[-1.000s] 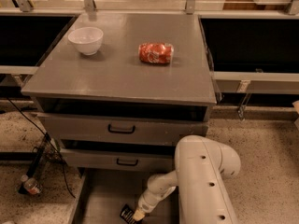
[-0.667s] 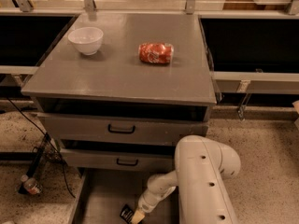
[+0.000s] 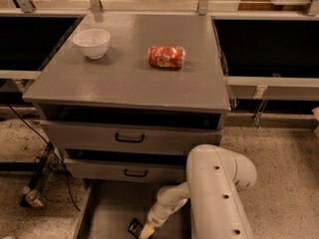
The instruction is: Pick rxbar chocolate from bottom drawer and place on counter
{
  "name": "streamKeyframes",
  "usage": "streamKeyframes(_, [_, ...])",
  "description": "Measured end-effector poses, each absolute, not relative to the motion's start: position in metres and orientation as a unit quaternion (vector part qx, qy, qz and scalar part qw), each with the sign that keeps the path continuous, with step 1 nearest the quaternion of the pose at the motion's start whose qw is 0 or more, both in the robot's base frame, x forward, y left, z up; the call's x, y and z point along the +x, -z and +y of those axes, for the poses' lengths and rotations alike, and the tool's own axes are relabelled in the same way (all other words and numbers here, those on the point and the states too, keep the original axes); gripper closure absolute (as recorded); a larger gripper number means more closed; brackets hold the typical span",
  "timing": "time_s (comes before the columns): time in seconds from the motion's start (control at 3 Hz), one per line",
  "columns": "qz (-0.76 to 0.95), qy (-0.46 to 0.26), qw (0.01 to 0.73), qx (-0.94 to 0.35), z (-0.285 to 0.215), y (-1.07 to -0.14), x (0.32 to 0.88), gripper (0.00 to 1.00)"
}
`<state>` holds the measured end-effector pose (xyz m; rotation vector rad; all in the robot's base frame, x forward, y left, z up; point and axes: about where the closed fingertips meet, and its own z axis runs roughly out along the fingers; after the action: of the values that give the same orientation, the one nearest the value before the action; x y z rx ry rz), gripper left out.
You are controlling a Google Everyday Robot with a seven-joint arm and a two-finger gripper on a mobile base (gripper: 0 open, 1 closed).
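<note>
The rxbar chocolate (image 3: 134,227), a small black wrapper, lies on the grey floor of the open bottom drawer (image 3: 112,210) at the lower edge of the view. My gripper (image 3: 146,231) reaches down into that drawer on the white arm (image 3: 214,193) and sits right against the bar's right end. The counter (image 3: 124,78) is the broad grey cabinet top above.
A white bowl (image 3: 91,43) stands at the counter's back left. A red soda can (image 3: 166,56) lies on its side near the counter's middle. Two shut drawers with black handles (image 3: 129,138) sit above the open one. Cables and a bottle (image 3: 33,198) lie on the floor at left.
</note>
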<state>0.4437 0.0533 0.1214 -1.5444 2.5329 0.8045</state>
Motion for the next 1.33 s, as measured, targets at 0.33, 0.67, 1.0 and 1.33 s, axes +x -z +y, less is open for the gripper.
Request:
streamKeyframes(0.33, [0.824, -0.262, 0.034, -0.502, 0.0533, -0.1214, 0.4437, 0.39])
streamKeyframes(0.67, [0.824, -0.262, 0.034, -0.502, 0.0533, -0.1214, 0.4436, 0.44])
streamKeyframes(1.0, [0.824, -0.262, 0.034, -0.502, 0.0533, -0.1214, 0.4436, 0.32])
streamKeyframes(1.33, [0.824, -0.262, 0.034, -0.502, 0.0533, -0.1214, 0.4436, 0.19])
